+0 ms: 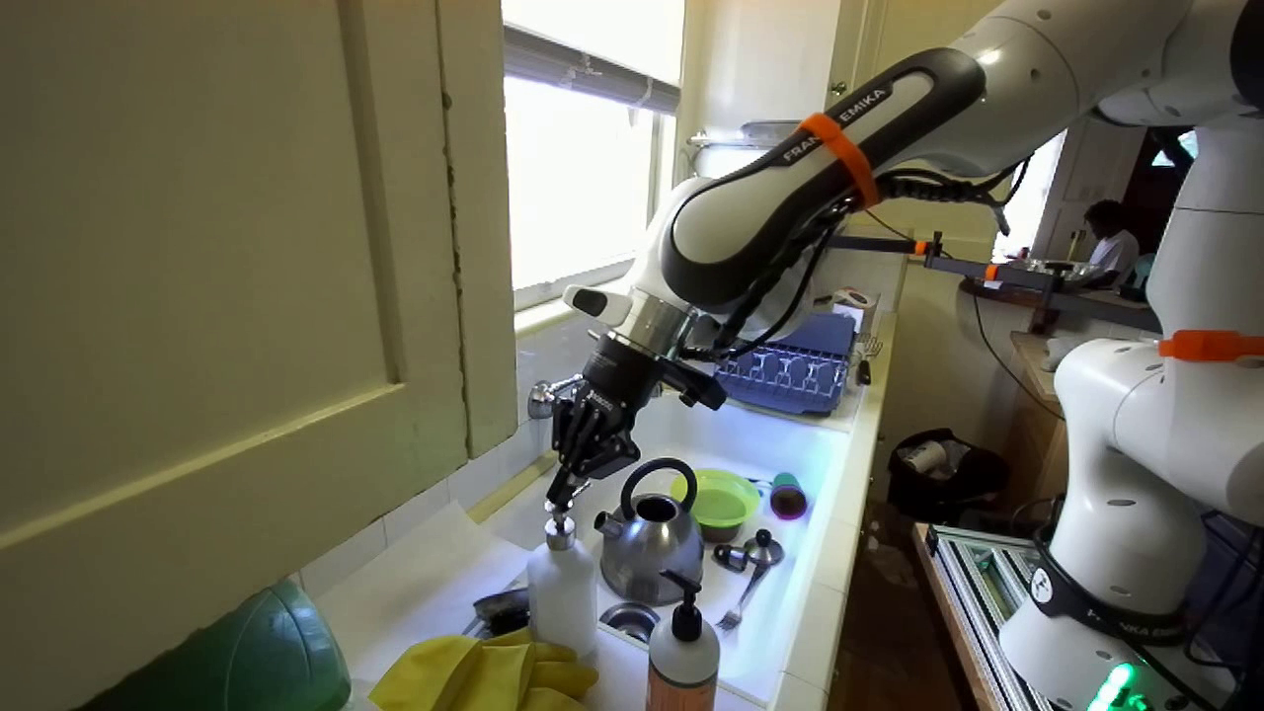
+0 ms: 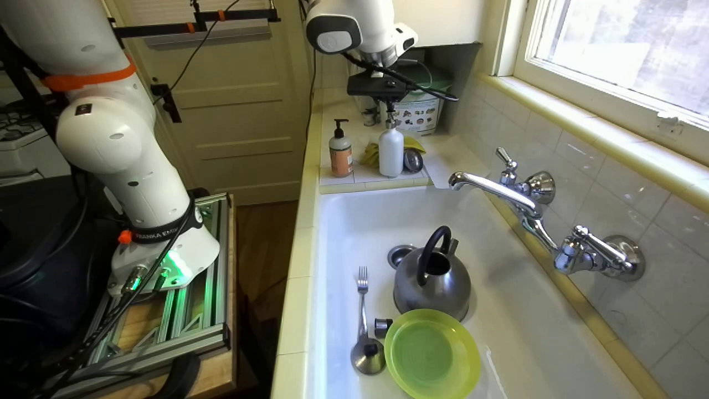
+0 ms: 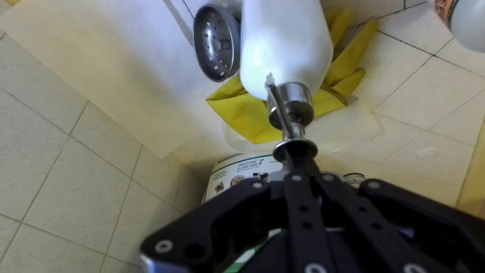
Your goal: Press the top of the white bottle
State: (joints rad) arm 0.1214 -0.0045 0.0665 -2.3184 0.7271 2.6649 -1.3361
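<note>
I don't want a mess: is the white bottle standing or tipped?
Standing: both exterior views show the white bottle upright on the counter, its pump on top.

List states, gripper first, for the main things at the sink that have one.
Gripper: shut
White bottle: upright
Pump top: stem exposed; slight pressing can't be ruled out
Orange-labelled bottle: upright
Kettle: upright, uncovered on top
Tap: no flow visible
Strainer: on its edge
Yellow gloves: crumpled
Fork: lying down
Green plate: face up
</note>
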